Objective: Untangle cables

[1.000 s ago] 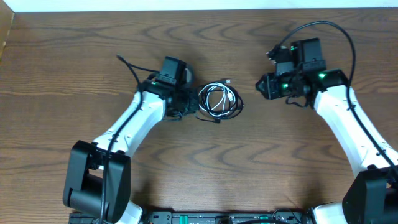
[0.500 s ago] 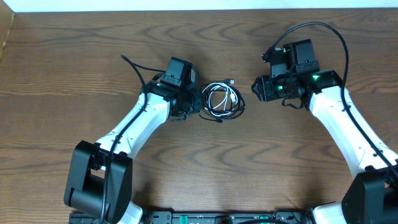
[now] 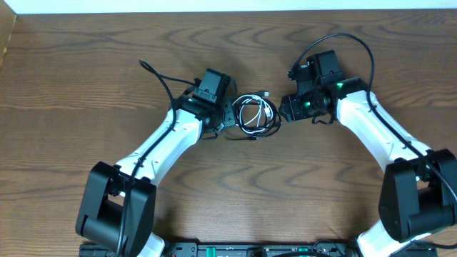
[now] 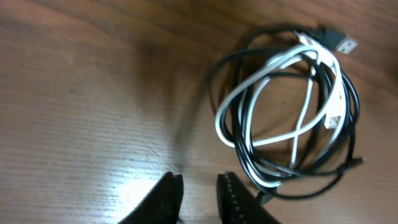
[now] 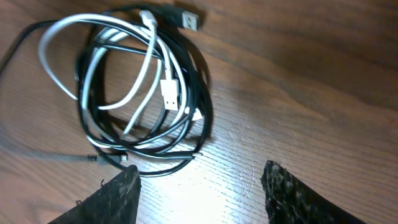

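Observation:
A small coil of tangled cables (image 3: 255, 114), one white and one or more black, lies on the wooden table between the two grippers. In the left wrist view the coil (image 4: 289, 106) lies up and right of my left gripper (image 4: 199, 183), whose jaws stand a narrow gap apart, empty. In the right wrist view the coil (image 5: 134, 93) lies up and left of my right gripper (image 5: 202, 177), part open and empty. In the overhead view the left gripper (image 3: 230, 118) is just left of the coil and the right gripper (image 3: 283, 108) just right of it.
The wooden table (image 3: 235, 193) runs all round the coil. Thick black arm cables (image 3: 343, 39) loop above the left arm (image 3: 158, 77) and over the right arm. The table's back edge (image 3: 228, 11) meets a white strip.
The right gripper has moved inward toward the coil, while the left has hardly moved. The coil has shifted slightly to the right.

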You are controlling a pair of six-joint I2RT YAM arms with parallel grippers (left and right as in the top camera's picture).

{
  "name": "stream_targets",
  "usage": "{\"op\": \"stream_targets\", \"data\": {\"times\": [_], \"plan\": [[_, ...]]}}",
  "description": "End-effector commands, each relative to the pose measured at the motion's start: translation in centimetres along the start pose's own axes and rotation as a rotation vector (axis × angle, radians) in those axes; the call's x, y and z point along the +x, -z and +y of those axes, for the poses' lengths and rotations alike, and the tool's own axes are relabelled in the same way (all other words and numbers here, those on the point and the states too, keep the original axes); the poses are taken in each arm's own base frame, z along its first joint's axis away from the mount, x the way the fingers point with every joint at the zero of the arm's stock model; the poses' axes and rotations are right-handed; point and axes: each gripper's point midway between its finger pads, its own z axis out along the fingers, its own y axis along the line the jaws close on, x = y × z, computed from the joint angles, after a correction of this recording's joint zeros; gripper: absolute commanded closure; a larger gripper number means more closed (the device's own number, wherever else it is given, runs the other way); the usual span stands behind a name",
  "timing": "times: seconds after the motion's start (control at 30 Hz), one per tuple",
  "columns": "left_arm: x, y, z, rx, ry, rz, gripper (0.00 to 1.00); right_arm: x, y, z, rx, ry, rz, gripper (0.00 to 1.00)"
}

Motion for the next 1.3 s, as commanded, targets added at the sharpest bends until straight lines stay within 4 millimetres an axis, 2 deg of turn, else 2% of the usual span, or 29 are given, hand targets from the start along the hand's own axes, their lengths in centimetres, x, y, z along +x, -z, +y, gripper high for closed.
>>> {"op": "stream_targets", "data": {"times": [0.0,0.2,0.33,0.47,0.63,0.77,0.8,0.83,0.9,1.13,1.27], "plan": [[-1.0,0.2,0.7,-0.060,0.006,-0.082,0.71,-0.2,0.1,-0.4,0.010,-0.020,-0.011,0.39],[-2.0,-1.3,-1.1,-0.004,-0.006,-0.123,0.67,-0.4,0.1,-0.5,0.011,-0.019,-0.019,0.37],[-2.2,-2.6,-1.4,0.001,-0.008,-0.129,0.66,-0.5,0.1,-0.6,0.013,-0.022,-0.021,0.37],[-1.8,-4.4,-1.2,-0.005,-0.015,-0.108,0.64,-0.5,0.2,-0.9,0.016,-0.030,-0.021,0.37],[-0.9,-6.6,-3.2,0.104,-0.097,-0.057,0.64,-0.4,0.2,-0.9,0.016,-0.030,-0.020,0.37],[-0.9,-7.7,-3.2,0.105,-0.097,-0.055,0.64,-0.4,0.2,-1.0,0.020,-0.023,-0.019,0.37],[-0.7,-8.0,-3.1,0.101,-0.096,-0.050,0.66,-0.4,0.2,-1.1,0.025,-0.022,-0.019,0.37],[-0.6,-8.2,-3.0,0.097,-0.096,-0.045,0.73,-0.4,0.2,-1.2,0.031,-0.023,-0.019,0.37],[-0.4,-8.4,-2.8,0.092,-0.096,-0.037,0.92,-0.4,0.2,-1.4,0.041,-0.023,-0.020,0.37],[0.1,-8.0,-3.7,0.144,-0.098,-0.007,0.92,-0.4,0.3,-2.1,0.087,-0.024,-0.020,0.34],[-0.4,-6.7,-4.6,0.181,-0.097,-0.024,0.93,-0.1,0.3,-2.0,0.078,-0.027,-0.008,0.34]]}}
